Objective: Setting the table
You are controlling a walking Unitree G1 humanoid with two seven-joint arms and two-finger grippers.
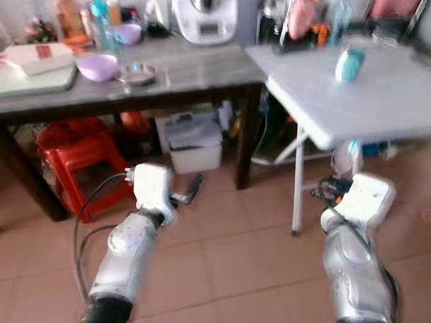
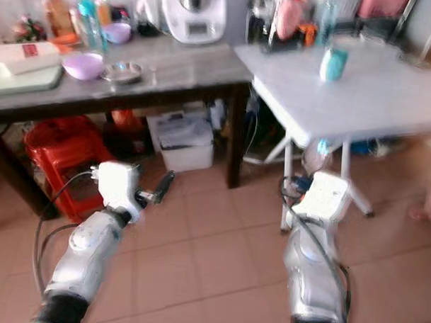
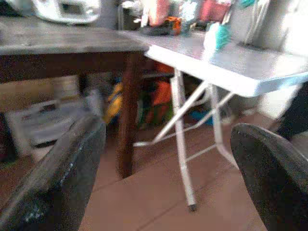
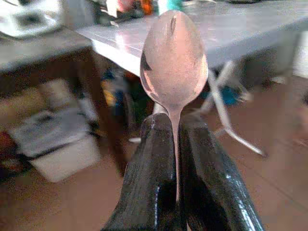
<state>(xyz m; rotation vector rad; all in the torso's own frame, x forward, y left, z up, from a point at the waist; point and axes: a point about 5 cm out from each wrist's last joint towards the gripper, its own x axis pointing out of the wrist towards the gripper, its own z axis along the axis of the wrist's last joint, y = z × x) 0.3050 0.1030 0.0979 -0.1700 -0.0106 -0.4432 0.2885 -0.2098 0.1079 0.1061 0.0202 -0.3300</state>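
Head views: white table (image 1: 388,97) ahead, teal cup (image 1: 350,65) on it; both arms held low over tiled floor (blurred).
Left wrist: left gripper (image 3: 166,163) fingers wide apart, nothing held.
Right wrist: right gripper (image 4: 175,144) clamped on spoon (image 4: 174,62) handle, bowl upward. Spoon shiny metal; judged light, stiff, slippery; best gripped mid-handle.

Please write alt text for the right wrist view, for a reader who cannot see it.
The right gripper holds a metal spoon by its handle, bowl pointing up, between two shut black fingers. Behind it, blurred, stand a white folding table and a tiled floor.
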